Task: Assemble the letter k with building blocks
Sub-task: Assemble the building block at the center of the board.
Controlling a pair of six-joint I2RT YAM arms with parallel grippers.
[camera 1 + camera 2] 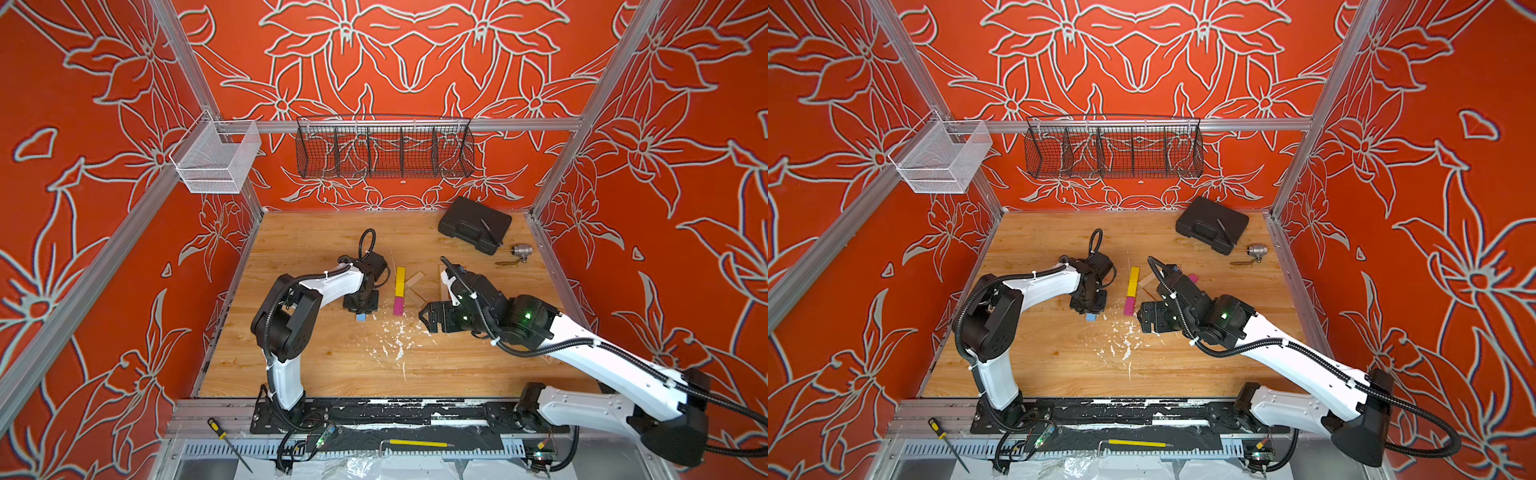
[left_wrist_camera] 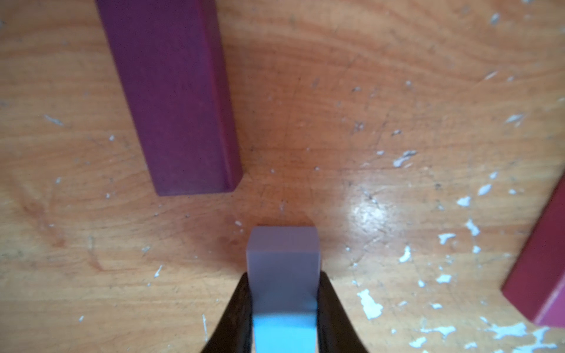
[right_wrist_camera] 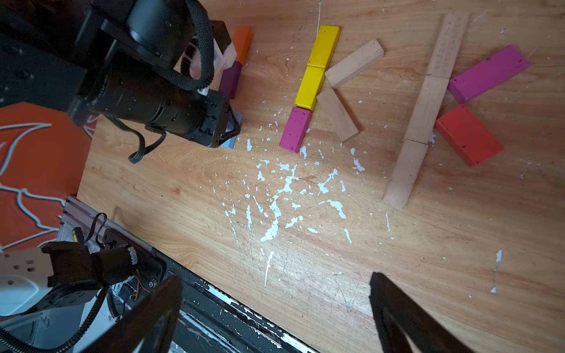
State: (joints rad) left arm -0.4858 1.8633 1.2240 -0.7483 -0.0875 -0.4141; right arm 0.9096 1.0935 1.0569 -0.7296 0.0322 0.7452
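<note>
Left jaws are clamped tight on the light blue block, low at the counter, with the purple block lying just beyond on the far side. Right jaws gape wide with nothing between them, hovering right of the magenta block. It ends a line with two yellow blocks; two plain wood blocks slant off rightward.

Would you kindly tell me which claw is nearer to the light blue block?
Left. The left claw is shut on the light blue block; the right claw hangs open, well apart from it.
</note>
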